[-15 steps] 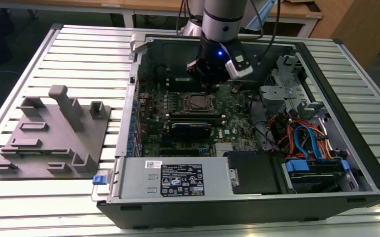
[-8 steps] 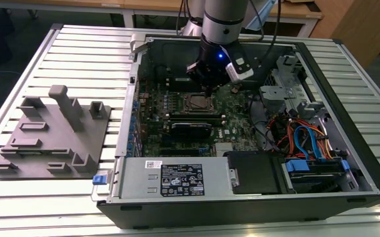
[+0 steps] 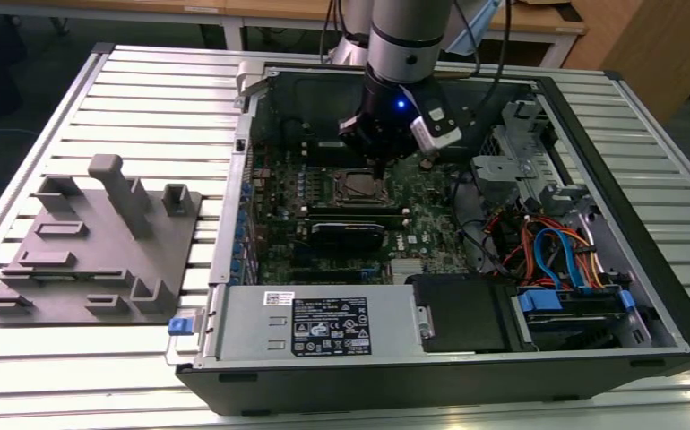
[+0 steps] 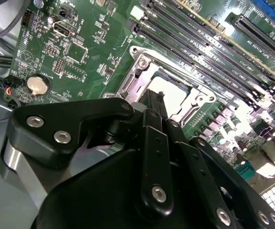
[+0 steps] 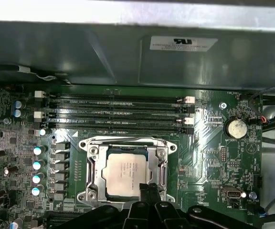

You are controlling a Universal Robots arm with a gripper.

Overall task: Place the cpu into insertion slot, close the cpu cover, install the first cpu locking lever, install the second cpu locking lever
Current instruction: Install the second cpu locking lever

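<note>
Overhead, the exterior view shows an open black desktop computer case (image 3: pixel 465 358) lying on a slatted grey metal counter (image 3: pixel 142 90), with the robot arm's black pincer (image 3: pixel 377 167) reaching down over the square metal-edged insertion slot (image 3: pixel 358 185) on the green circuit board (image 3: pixel 423 228). Beside the case, toward the exterior view's left, sits a grey moulded fixture tray (image 3: pixel 88 255). The first wrist view brings the slot (image 5: pixel 128 171) close: the small square silver-grey cpu (image 5: pixel 126 174) lies flat inside it, framed by the thin silvery cpu cover (image 5: pixel 162 167), with long black memory slots (image 5: pixel 116 114) just beyond. The second wrist view shows the pincer (image 4: pixel 153 102) with its black fingers (image 4: pixel 156 107) drawn together, grasping nothing, their tips at the socket's edge.
</note>
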